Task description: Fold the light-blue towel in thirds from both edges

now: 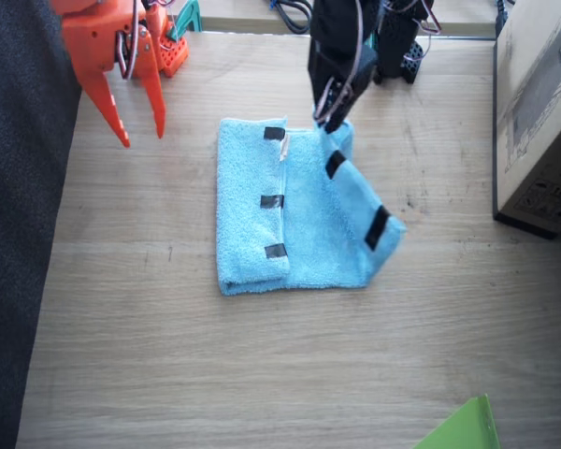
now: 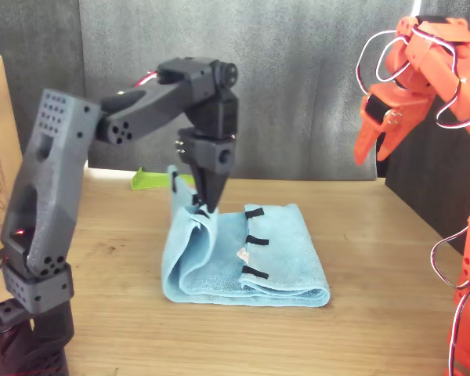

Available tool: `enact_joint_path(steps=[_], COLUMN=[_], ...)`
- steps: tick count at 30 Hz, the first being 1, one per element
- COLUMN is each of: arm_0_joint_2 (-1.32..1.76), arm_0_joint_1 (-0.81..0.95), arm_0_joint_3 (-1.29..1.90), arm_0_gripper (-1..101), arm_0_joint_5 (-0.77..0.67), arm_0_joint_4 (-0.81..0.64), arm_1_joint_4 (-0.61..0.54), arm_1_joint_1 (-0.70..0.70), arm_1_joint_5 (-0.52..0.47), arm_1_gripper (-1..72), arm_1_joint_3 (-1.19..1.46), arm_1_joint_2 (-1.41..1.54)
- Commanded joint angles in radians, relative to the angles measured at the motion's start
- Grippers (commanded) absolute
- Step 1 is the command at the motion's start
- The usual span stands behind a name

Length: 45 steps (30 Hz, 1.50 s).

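Fixed view takes in a pale wooden table (image 1: 168,355) with the light-blue towel (image 1: 304,234) lying near its middle, a cardboard box (image 1: 538,122) at one side and a bright green sheet corner (image 1: 463,430) at the near edge.

On the towel, one third is already folded over and lies flat: its short edge, marked by three black tape strips (image 1: 273,200), runs straight down the middle of the cloth, with a small white tag beside the top strip. The other short edge (image 1: 355,192) is lifted and slants away from that line, its strips tilted, one corner held up and the far corner standing unheld off the table.

The black left arm (image 2: 102,133) holds that raised corner. Its gripper (image 1: 334,119) is closed on the cloth, seen best in the front view, where the jaws come down to a pinch on the standing flap (image 2: 189,235).

The orange right arm (image 2: 431,86) hangs above the table, well apart from the towel, and its gripper (image 1: 138,114) is spread and holds nothing.

What the coming move turns on, as I judge it: the flat folded third lies from the pinched corner toward the right arm's side, across the towel's long axis. The lifted edge should travel that way and settle parallel to the line of strips. Only one corner is held, so the free corner may lag and leave the fold skewed. The left arm is plainly the nearer.
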Motion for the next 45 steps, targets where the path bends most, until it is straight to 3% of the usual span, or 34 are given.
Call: enact_joint_path(steps=[1,26,31,38,43,45], arm_0_joint_2=[0.0,-0.276,-0.273,-0.272,-0.229,-0.192], arm_0_joint_1=[-0.02,-0.121,-0.104,-0.091,-0.071,-0.032], arm_0_joint_3=[-0.049,-0.324,-0.348,-0.422,-0.491,-0.5], arm_0_gripper=[0,0,21,28,27,14], arm_0_joint_5=[0.011,0.011,0.003,0.015,0.037,0.043], arm_0_joint_4=[0.014,0.02,0.02,0.021,0.021,0.021], arm_1_joint_4=[0.003,0.006,0.006,0.006,0.006,0.008], arm_1_joint_1=[0.0,-0.009,-0.009,0.008,0.009,0.003], arm_1_joint_5=[0.014,0.002,0.0,0.009,0.012,0.011], arm_1_gripper=[23.0,23.5,23.7,23.8,23.8,23.8], arm_1_joint_3=[-0.008,-0.025,-0.023,-0.023,-0.02,-0.018], arm_1_joint_2=[0.02,0.006,0.005,-0.002,0.0,0.002])
